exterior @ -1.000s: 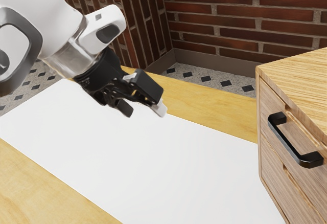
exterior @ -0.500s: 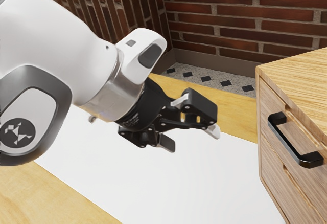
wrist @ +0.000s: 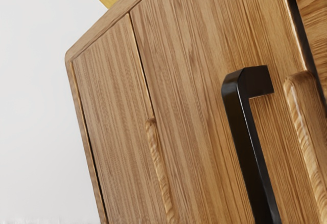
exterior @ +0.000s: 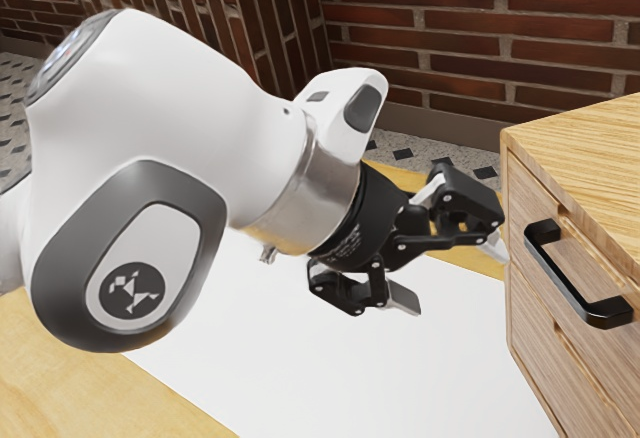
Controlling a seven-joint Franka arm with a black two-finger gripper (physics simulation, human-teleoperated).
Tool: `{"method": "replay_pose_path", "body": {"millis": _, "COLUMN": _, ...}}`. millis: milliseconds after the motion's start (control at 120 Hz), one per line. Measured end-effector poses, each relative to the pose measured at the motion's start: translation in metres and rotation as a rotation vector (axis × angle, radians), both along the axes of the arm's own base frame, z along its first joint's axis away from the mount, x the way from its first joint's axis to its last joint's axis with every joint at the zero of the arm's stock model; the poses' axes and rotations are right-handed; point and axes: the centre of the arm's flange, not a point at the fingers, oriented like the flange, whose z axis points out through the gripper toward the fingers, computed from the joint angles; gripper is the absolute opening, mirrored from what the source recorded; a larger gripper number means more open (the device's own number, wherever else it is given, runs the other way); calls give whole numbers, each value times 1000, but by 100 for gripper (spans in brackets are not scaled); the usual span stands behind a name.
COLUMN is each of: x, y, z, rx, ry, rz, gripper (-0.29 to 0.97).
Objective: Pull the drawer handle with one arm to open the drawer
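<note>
Drawer handle (exterior: 575, 273) is a black bar fixed to the top drawer (exterior: 533, 220) of a wooden cabinet (exterior: 580, 148), which stands at the exterior view's right on the table (exterior: 420, 208). The drawer front appears to sit flush with the cabinet face, though the steep angle makes this hard to confirm.

The white arm (exterior: 170, 188) reaches in from the exterior view's left, over the white mat (exterior: 300, 368) covering the table. The gripper (exterior: 450, 273) hangs above the mat, pointing toward the cabinet front, near the handle but apart from it. Its fingers (exterior: 465, 198) are spread wide with nothing between them. The upper one ends just beside the cabinet's near edge, and the lower one is farther back over the mat.

In the wrist view the handle (wrist: 250, 147) is close ahead of the hand, standing out from the wood-grained drawer front (wrist: 194, 106). The mat (wrist: 36, 106) lies beyond the cabinet's edge. A brick wall (exterior: 480, 28) runs behind the table.
</note>
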Motion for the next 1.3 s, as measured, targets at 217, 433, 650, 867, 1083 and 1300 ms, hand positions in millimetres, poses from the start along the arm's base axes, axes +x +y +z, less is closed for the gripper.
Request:
{"method": "replay_pose_path", "body": {"millis": 217, "x": 17, "y": -10, "z": -8, "rx": -56, "ry": 23, "rz": 22, "gripper": 66}}
{"method": "replay_pose_path", "body": {"millis": 433, "x": 25, "y": -19, "z": -10, "rx": -87, "ry": 38, "rz": 33, "gripper": 66}}
{"method": "replay_pose_path", "body": {"millis": 650, "x": 40, "y": -18, "z": -13, "rx": -111, "ry": 57, "rz": 55, "gripper": 66}}
{"method": "replay_pose_path", "body": {"millis": 867, "x": 55, "y": -14, "z": -22, "rx": -131, "ry": 89, "rz": 74, "gripper": 66}}
{"method": "replay_pose_path", "body": {"millis": 1083, "x": 67, "y": -11, "z": -33, "rx": -146, "ry": 119, "rz": 82, "gripper": 66}}
{"method": "replay_pose_path", "body": {"millis": 1300, "x": 70, "y": -11, "z": -40, "rx": -147, "ry": 135, "rz": 86, "gripper": 66}}
